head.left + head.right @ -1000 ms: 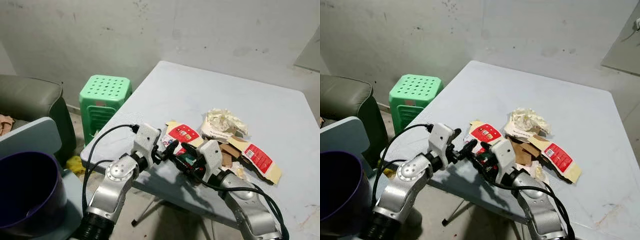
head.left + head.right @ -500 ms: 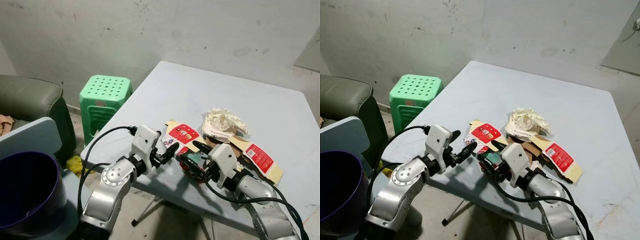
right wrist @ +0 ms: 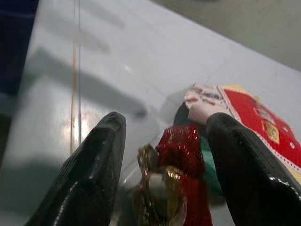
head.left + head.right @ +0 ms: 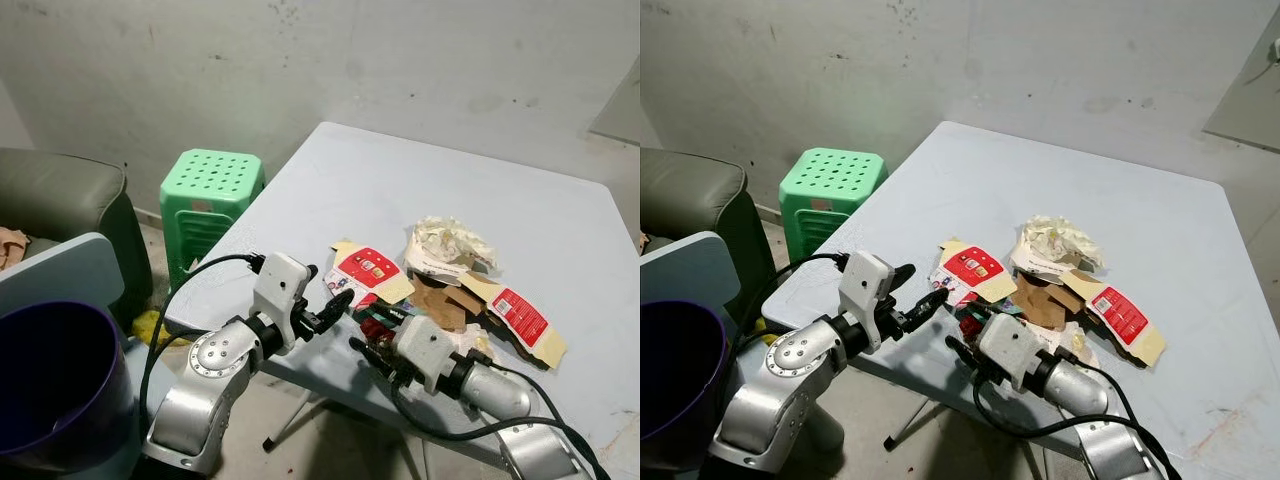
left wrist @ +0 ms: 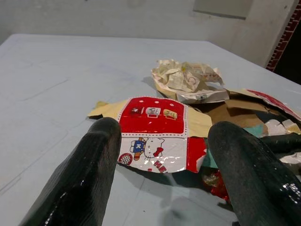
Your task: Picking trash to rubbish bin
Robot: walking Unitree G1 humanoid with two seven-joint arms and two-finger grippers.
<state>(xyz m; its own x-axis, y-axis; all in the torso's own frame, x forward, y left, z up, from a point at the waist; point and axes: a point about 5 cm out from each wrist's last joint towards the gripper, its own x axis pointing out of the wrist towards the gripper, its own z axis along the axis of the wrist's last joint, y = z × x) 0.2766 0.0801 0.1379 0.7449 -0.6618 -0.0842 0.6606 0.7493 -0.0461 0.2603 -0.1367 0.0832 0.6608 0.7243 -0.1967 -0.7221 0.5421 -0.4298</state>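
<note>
Foil wrapper (image 3: 181,155) sits between the right hand's (image 3: 162,155) wide fingers — unheld; closing crooked could flick it off the worktop (image 4: 400,190).

A pale grey table (image 4: 520,210) is placed near a stained, whitish wall (image 4: 300,60), and its top is lit evenly. A green plastic stool (image 4: 208,195) with a perforated seat is set on the floor beside the table's left corner. A dark armchair (image 4: 70,205) is seen at the left, against the wall.
</note>
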